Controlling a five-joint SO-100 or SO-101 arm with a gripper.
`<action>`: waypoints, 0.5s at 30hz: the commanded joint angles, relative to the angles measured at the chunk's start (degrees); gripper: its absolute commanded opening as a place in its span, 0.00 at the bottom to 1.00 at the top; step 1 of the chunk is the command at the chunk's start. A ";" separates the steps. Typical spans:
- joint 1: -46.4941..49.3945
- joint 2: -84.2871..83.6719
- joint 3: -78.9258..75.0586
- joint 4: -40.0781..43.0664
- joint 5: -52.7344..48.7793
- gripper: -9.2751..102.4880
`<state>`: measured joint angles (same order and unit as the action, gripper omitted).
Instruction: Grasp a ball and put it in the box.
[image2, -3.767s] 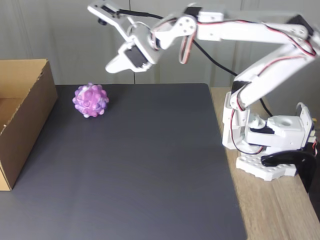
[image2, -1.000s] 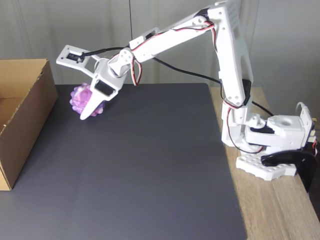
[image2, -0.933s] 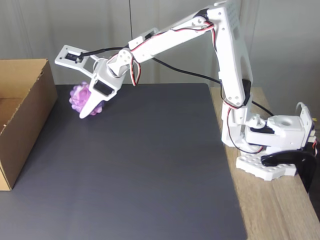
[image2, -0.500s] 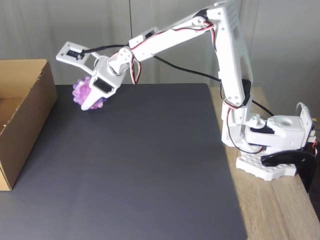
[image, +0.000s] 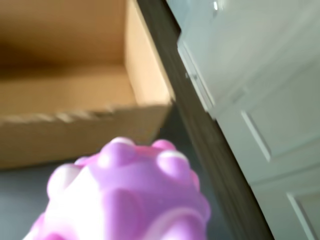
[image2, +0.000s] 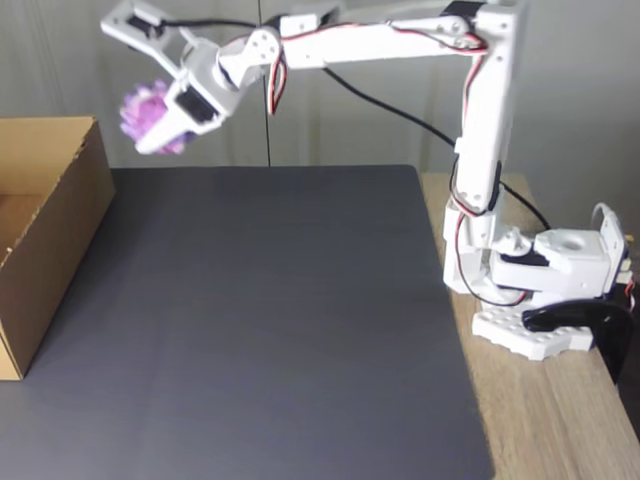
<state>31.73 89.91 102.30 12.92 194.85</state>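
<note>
Claw (image2: 150, 125) clamped on ball (image2: 140, 108) (formerly on the mat), now lifted beside box (image2: 45, 225).

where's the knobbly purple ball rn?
In the fixed view, the knobbly purple ball is upper left, held in the gripper above the mat, just right of the brown cardboard box.

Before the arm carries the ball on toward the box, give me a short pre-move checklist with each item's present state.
1. Ball held in the gripper: ok, jaws closed around it.
2. Ball lifted clear of the dark mat: ok, well above it in the fixed view.
3. Ball higher than the box rim: ok.
4. Ball already over the box opening: not ok, it hangs beside the near wall.
5. Box interior free: ok for the bare cardboard floor the wrist view shows; the rest cannot tell.
6. Grip firmness: cannot tell.
</note>
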 joint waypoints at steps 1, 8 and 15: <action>-2.64 4.66 -4.83 -0.26 -0.35 0.28; -8.96 3.25 -16.44 1.76 -0.44 0.28; -14.59 -5.54 -30.94 2.11 -0.18 0.26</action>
<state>18.63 85.08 77.61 14.94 194.41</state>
